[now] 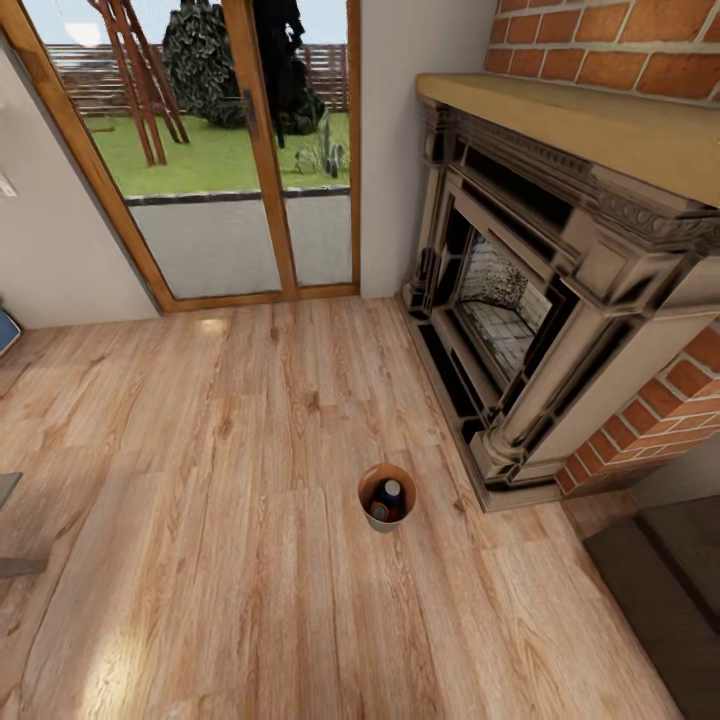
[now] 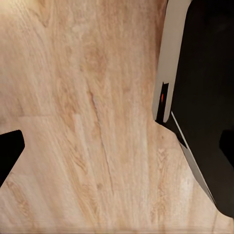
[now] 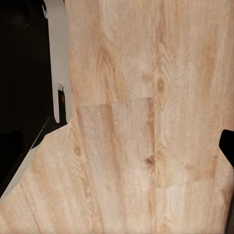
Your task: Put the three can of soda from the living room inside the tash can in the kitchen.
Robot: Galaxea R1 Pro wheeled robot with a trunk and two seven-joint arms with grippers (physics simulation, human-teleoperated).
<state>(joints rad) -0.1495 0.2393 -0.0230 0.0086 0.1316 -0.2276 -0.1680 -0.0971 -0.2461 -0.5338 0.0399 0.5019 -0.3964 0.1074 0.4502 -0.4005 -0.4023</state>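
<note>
Light wood plank floor (image 1: 230, 520), visible grain and knots, some glare. Wood-framed glass doors (image 1: 230, 150) ahead, lawn outside. Carved fireplace (image 1: 530, 330) in a red brick chimney (image 1: 620, 50) on the right. Trash can (image 1: 387, 497), small and round with an orange-brown inside, stands on the floor near the fireplace's front corner; a blue can (image 1: 390, 494) and an orange can (image 1: 378, 513) sit inside. Left gripper (image 2: 119, 146): dark fingertips far apart, open, empty. Right gripper: one dark fingertip (image 3: 227, 146) visible, can't tell its state.

Robot base (image 2: 200, 97): glossy black body, pale grey edge trim, 1 small orange-red marking on trim. Left gripper fingertip (image 2: 9, 151): matte black, blunt. Right gripper fingertip (image 3: 228, 146): black.
</note>
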